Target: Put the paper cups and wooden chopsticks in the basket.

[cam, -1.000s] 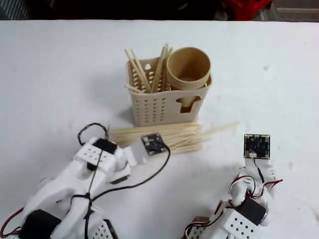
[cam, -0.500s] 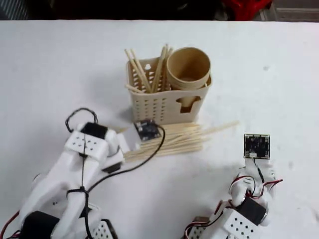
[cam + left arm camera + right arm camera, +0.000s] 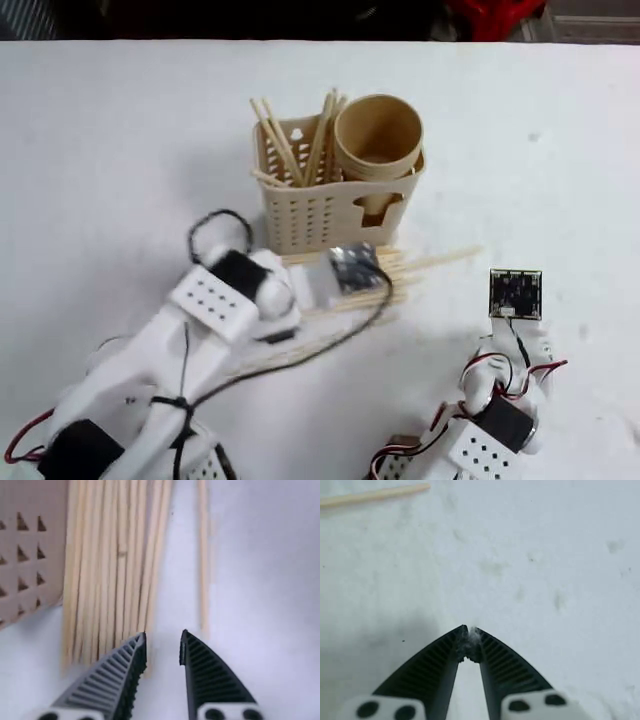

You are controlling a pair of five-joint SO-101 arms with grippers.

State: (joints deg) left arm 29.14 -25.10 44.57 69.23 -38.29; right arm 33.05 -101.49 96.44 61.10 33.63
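Pale, thin wooden chopsticks [image 3: 115, 565] are lying flat in a loose bundle on the white surface [image 3: 260, 580]. The bundle begins just ahead of the left jaws, and one jaw tip is overlapping its near end. A stray chopstick [image 3: 202, 555] is lying apart from the bundle, ahead of the other jaw. The left jaws are standing slightly parted, with only bare surface between them.

The sticks are probably light, stiff and smooth, so they are likely to roll or fan apart when nudged. A pinch across a few of them near mid-length should keep them balanced, whereas a grip at the very end would likely let them swing. Because they are lying flush on the surface, the jaw tips would need to go right down beside them.

Beyond the jaws, just beside the bundle, a beige perforated plastic basket [image 3: 30, 540] is standing. It is already holding upright chopsticks [image 3: 280, 140] and nested tan paper cups [image 3: 378, 130]. The right jaws are closed on nothing over bare surface, with a single stick [image 3: 375, 496] lying well ahead of them.
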